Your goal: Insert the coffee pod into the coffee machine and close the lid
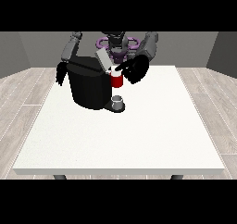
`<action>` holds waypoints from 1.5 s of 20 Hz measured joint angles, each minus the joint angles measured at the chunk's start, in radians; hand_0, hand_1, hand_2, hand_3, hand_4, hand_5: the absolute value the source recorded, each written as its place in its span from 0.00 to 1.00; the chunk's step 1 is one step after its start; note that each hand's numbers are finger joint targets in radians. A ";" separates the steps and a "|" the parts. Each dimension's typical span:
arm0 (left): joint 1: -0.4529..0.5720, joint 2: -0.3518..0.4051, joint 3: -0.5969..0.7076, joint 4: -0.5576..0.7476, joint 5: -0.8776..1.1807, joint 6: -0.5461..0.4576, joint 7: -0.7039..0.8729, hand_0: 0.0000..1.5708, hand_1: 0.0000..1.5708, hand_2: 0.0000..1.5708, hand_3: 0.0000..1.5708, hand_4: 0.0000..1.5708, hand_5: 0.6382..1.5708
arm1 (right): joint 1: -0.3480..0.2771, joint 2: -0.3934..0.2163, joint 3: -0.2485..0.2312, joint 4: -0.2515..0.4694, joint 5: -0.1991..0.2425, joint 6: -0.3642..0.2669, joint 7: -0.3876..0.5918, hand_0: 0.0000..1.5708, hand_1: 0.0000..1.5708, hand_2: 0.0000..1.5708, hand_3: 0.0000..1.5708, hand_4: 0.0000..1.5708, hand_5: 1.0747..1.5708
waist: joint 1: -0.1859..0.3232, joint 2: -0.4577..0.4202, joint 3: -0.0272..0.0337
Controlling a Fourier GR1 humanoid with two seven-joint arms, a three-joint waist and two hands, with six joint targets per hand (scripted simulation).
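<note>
Tabletop (139,140): large, white, most of it bare toward the camera. Everything sits at the far edge near the robot.

Coffee machine (90,86): big black body, left of centre, with a red front section (116,81) on its right side. Below that, a small grey cup (118,100) on the drip base. Lid (103,60): pale grey flap tilted up and back over the red part, so it is open, not yet closed.

Hand at the view's right (135,70): dark mass pressed in just beside the red section, with something dark reaching toward the machine's top opening. Can't tell how its fingers are set, or if they pinch anything. Hand at the view's left (60,74): hangs off the machine's left side, near but apparently not touching; finger state not readable either.

Coffee pod: its white top shows in the red section under the raised lid.

Step in hand, as judged: seating the pod. To do it well:
- keep the pod level and centred over the slot, then lower straight down
- don't nudge the raised lid on the way in or it may fall on the hand
- pull the hand clear to the right before the lid swings
- push the lid down from its top edge
- avoid the cup below
</note>
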 measured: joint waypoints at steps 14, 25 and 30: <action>0.168 -0.218 -0.012 -0.087 0.114 -0.019 -0.127 0.00 0.00 0.00 0.00 0.00 1.00 | 0.067 -0.053 -0.116 0.195 -0.060 0.033 -0.093 0.00 0.00 0.00 0.00 0.16 1.00 | 0.175 -0.115 0.0000; 0.633 -0.349 0.015 -0.127 0.269 -0.141 -0.360 0.00 0.00 0.00 0.00 0.15 1.00 | 0.307 -0.027 -0.117 0.221 -0.056 0.052 -0.164 0.00 0.00 0.00 0.00 0.00 1.00 | 0.317 -0.408 -0.0019; 0.816 -0.349 0.030 -0.117 0.296 -0.164 -0.388 0.00 0.00 0.00 0.00 0.15 1.00 | 0.386 0.037 -0.015 0.112 0.003 0.032 -0.118 0.00 0.00 0.00 0.00 0.00 1.00 | 0.295 -0.554 -0.0022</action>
